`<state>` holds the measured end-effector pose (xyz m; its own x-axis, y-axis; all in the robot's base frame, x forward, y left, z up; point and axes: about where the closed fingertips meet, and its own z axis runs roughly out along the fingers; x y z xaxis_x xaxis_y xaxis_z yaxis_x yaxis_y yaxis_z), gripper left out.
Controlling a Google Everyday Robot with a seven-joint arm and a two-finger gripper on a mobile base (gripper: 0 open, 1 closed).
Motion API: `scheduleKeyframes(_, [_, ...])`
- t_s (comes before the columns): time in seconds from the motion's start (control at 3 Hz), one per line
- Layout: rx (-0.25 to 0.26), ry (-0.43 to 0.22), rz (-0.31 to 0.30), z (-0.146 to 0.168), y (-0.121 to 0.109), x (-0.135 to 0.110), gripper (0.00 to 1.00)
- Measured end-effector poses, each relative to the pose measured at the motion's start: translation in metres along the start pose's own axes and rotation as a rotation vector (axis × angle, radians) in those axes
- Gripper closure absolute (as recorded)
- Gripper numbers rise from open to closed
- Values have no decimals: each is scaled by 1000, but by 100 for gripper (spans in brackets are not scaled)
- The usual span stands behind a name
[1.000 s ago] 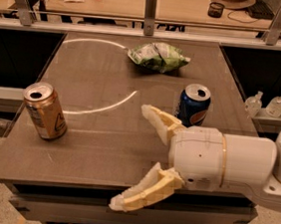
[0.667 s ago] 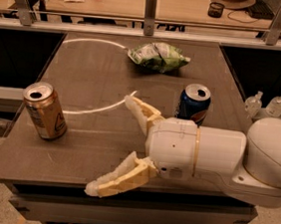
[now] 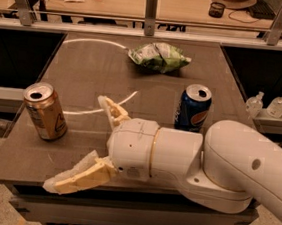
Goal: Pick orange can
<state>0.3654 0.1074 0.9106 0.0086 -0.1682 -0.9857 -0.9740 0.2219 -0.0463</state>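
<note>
your claw (image 3: 77, 143) is hovering low over the front part of the table (image 3: 95, 64), fingers (image 3: 81, 176) spread wide apart and pointing left. i'd judge it is being posed for a side grasp on the orange can (image 3: 44, 112). that can is standing upright near the table's left edge, apart from the claw, with nothing lying between them. the nearer finger is sitting at the table's front edge, so room is running thin there. the blue can (image 3: 193, 107) and the green bag (image 3: 159, 57) are sitting farther back, well apart from the orange can. the way leftward is looking open.
</note>
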Motion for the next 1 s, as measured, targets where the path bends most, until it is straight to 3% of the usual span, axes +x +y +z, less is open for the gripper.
scheduleKeyframes(0.67, [50, -44, 13, 55, -15, -5, 0])
scheduleKeyframes(1.0, [119, -51, 39, 69, -31, -2, 0])
